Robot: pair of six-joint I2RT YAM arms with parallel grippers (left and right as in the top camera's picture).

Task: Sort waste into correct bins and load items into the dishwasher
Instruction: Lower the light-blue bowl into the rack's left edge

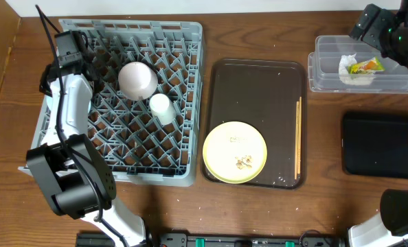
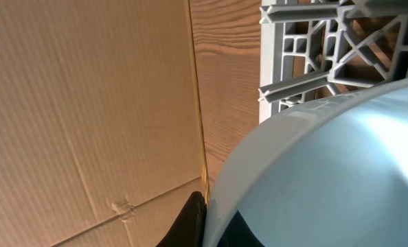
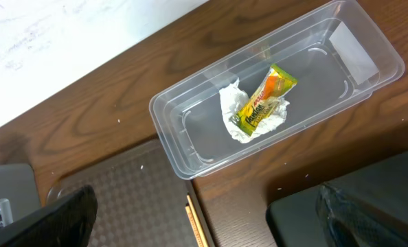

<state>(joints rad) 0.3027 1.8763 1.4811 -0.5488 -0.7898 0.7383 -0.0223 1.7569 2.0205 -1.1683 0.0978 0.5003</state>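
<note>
Tissue (image 3: 233,116) and wrapper (image 3: 266,99) are binned, pink bowl (image 1: 137,79) and cup (image 1: 161,106) racked; left hand (image 1: 72,49) apparently grips the light blue bowl (image 2: 327,171), right hand (image 3: 211,216) gapes empty; yellow plate (image 1: 224,140), crumbs (image 1: 244,162), chopsticks (image 1: 299,137) remain.

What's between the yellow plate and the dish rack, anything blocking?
Nothing visible. The yellow plate lies on the brown tray right beside the dish rack, and only the tray lip and rack wall separate them. The pink bowl and white cup sit farther in.
</note>
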